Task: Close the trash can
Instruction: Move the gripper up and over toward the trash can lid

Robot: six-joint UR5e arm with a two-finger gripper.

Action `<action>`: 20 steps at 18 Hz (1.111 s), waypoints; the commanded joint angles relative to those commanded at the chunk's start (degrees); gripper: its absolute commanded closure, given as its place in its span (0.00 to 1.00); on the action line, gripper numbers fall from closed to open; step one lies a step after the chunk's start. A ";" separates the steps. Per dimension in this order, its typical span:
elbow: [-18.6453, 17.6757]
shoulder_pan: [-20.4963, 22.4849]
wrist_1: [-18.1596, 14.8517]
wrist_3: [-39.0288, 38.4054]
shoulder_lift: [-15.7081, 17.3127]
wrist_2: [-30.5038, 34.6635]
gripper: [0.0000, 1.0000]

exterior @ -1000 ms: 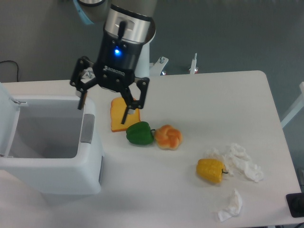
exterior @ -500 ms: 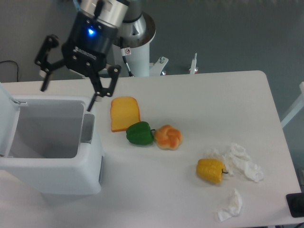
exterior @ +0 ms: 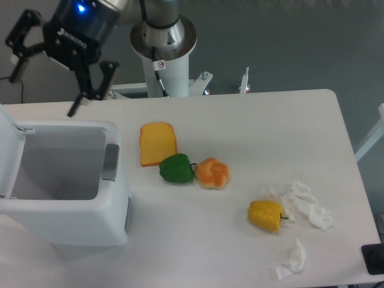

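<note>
White tabletop [exterior: 240, 138] is occupied by a large white boxy plastic trash can [exterior: 66, 192], lid raised. Above it, the black two-finger gripper [exterior: 43, 84] is seen spread wide, holding nothing.

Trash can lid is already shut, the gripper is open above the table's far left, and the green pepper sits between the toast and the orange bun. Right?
Not quite: the trash can is open, its lid upright at the left edge, as the camera view shows. The gripper is open at far left, and the green pepper sits between the toast and orange bun.
</note>
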 joint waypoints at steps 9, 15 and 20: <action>-1.68 -2.10 0.00 -0.09 1.76 -7.13 0.00; -2.03 -5.09 0.00 -0.70 2.56 -7.21 0.00; -1.50 -7.73 0.00 -1.67 2.38 -7.30 0.00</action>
